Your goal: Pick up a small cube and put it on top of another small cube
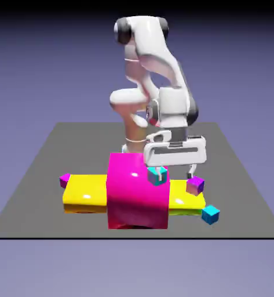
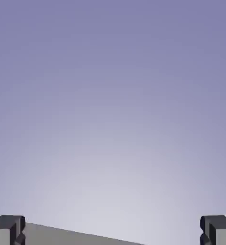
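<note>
The small cube (image 1: 210, 214), cyan on top with deeper blue sides, lies on the grey table (image 1: 243, 197) off the right end of the yellow slab (image 1: 84, 194). My gripper (image 1: 175, 173) hangs low over the magenta block's right edge, up and left of that cube, jaws open wide. A lighter teal cube (image 1: 157, 176) sits close by one fingertip; whether they touch I cannot tell. A purple cube (image 1: 195, 185) rests on the slab under the other fingertip. In the hand view my gripper (image 2: 113, 234) holds nothing; only backdrop and a strip of table show.
A big magenta block (image 1: 133, 194) stands across the middle of the yellow slab. Another small purple cube (image 1: 65, 180) lies at the slab's left end in the exterior view.
</note>
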